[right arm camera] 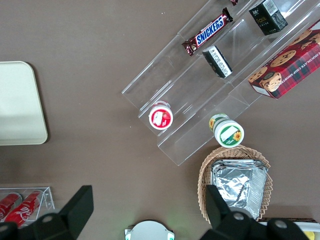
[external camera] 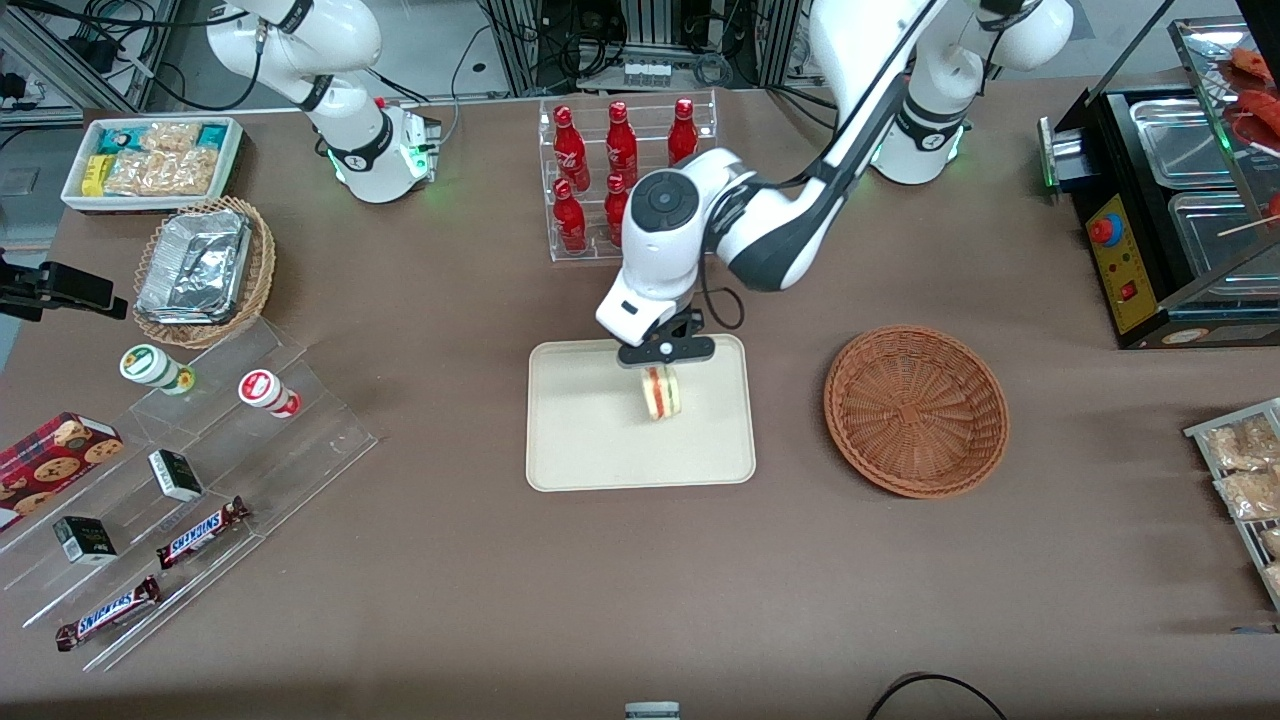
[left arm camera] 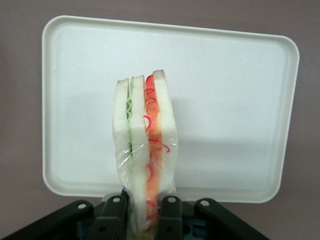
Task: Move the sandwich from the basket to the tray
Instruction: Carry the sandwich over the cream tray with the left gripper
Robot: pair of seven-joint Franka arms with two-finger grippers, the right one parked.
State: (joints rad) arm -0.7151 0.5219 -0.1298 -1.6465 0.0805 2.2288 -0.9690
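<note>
Left arm bent down over tray (external camera: 600, 450) — gripper (external camera: 663, 372) jaws clamp sandwich (external camera: 661, 392), basket (external camera: 915, 410) beside.

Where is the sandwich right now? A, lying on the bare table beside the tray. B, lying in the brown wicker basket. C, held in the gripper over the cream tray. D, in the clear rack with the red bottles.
C: the gripper is shut on the sandwich, which hangs over the tray, and the basket is empty.
</note>
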